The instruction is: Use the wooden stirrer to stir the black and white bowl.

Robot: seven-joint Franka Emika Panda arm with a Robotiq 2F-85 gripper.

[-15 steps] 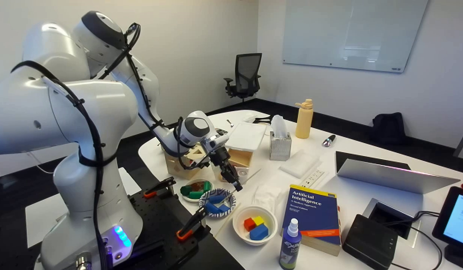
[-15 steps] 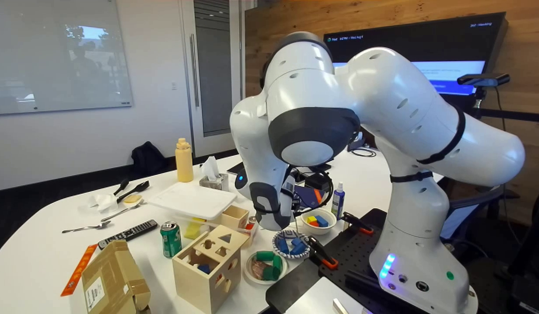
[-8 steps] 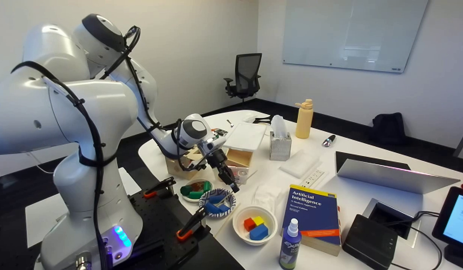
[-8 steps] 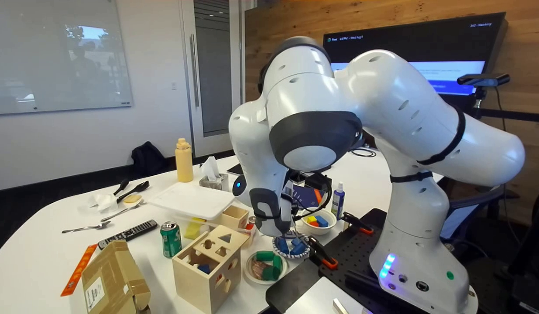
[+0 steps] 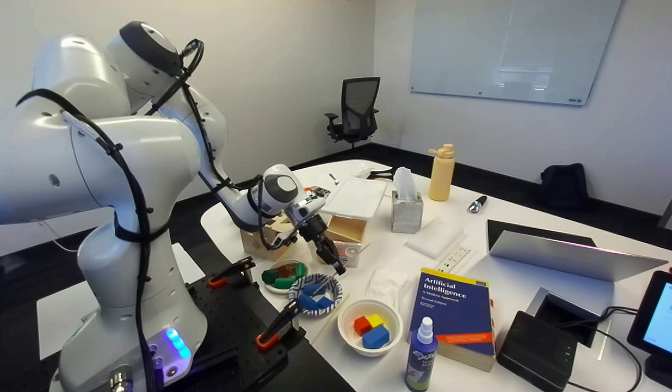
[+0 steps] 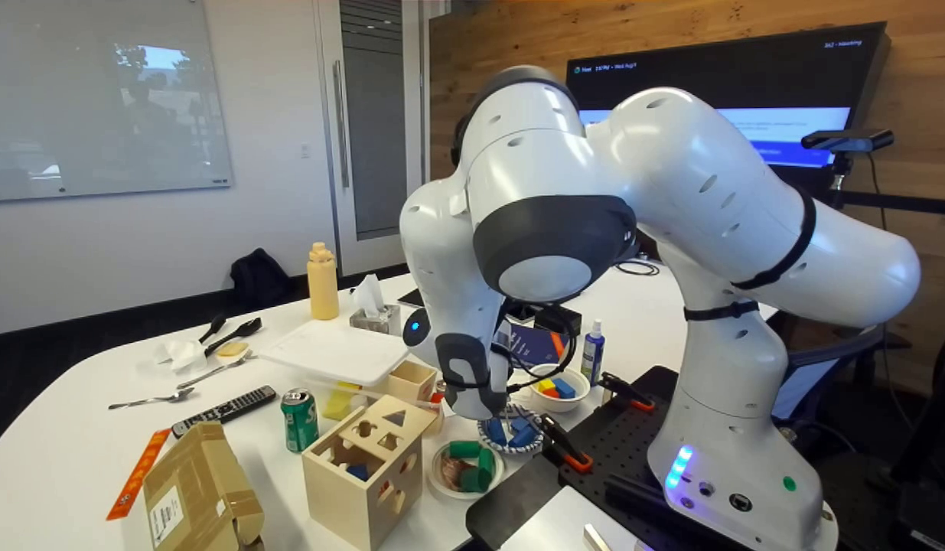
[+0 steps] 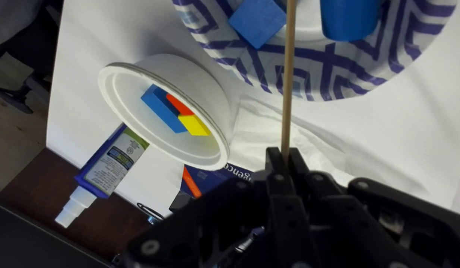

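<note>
The wooden stirrer (image 7: pixel 288 82) is a thin pale stick. My gripper (image 7: pixel 286 153) is shut on it in the wrist view, and the stick runs from the fingertips over the rim of the patterned bowl. The patterned bowl (image 7: pixel 319 70) is white with dark blue-purple lines and holds several blue blocks (image 7: pixel 257 22). It also shows in both exterior views (image 5: pixel 337 300) (image 6: pixel 510 449). In an exterior view my gripper (image 5: pixel 340 269) is just above and beside the bowl's far rim. The stick's tip is out of the wrist view, so I cannot tell whether it touches the blocks.
A white bowl (image 5: pixel 368 353) with red, yellow and blue blocks stands beside the patterned bowl. A plate (image 6: pixel 451 490) with green blocks is on its other side. A black clamp (image 5: pixel 281 325), a wooden shape box (image 6: pixel 365 490) and a spray bottle (image 5: pixel 421 356) are near.
My gripper has shifted slightly toward the arm's side above the bowl, dipping a little and then rising slightly. It keeps hold of the stirrer. The bowl has not visibly moved.
</note>
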